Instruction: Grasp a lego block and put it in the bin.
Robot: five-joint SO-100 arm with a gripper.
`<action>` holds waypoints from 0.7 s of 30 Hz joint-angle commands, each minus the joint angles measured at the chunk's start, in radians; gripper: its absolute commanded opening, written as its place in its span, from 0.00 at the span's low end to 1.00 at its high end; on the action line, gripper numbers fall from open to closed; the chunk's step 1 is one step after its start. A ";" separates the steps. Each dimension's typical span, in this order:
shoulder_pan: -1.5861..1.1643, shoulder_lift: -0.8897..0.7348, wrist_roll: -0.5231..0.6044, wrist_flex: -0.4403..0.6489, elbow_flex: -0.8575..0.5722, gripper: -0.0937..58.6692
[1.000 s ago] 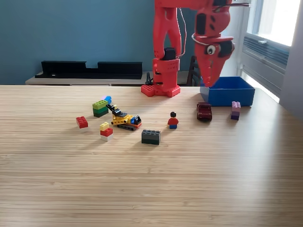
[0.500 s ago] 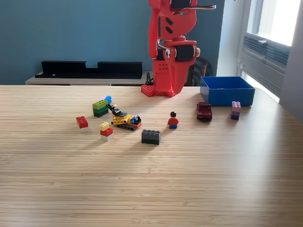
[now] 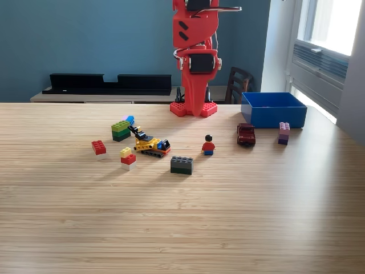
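The red arm's pincer (image 3: 193,108) is hanging point-down near the arm's base at the far middle of the surface (image 3: 182,228), carrying nothing; whether its jaws are apart I cannot tell. The blue bin (image 3: 274,109) is sitting at the far right. The dark grey lego block (image 3: 182,165) is lying alone, clear of the minifigure (image 3: 208,145) and the yellow digger (image 3: 149,145), so it looks the easiest pick: descending straight over it with jaws spanning its short sides should avoid nudging neighbours.
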 commanded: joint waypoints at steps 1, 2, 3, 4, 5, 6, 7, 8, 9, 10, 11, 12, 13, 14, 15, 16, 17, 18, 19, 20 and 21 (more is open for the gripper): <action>-0.061 0.074 -0.020 -0.011 -0.043 0.00; -0.072 0.074 -0.025 -0.011 -0.043 0.00; -0.081 0.074 -0.029 -0.011 -0.043 0.00; -0.087 0.074 -0.031 -0.009 -0.043 0.00; -0.094 0.074 -0.032 -0.008 -0.043 0.07; -0.100 0.074 -0.041 -0.008 -0.037 0.16; -0.107 0.074 -0.054 -0.008 -0.026 0.25; -0.117 0.074 -0.071 -0.008 -0.012 0.34; -0.132 0.074 -0.092 -0.008 0.003 0.39; -0.149 0.074 -0.117 -0.008 0.020 0.43; -0.169 0.074 -0.143 -0.008 0.034 0.45; -0.189 0.074 -0.172 -0.005 0.048 0.48; -0.209 0.074 -0.204 0.000 0.064 0.49; -0.232 0.074 -0.239 0.003 0.083 0.51; -0.255 0.074 -0.276 0.009 0.101 0.51; -0.278 0.077 -0.308 0.011 0.123 0.52; -0.302 0.081 -0.344 0.011 0.144 0.52; -0.325 0.086 -0.377 0.011 0.167 0.52; -0.347 0.086 -0.411 0.012 0.189 0.53; -0.367 0.087 -0.443 0.018 0.204 0.53; -0.383 0.087 -0.471 0.029 0.212 0.54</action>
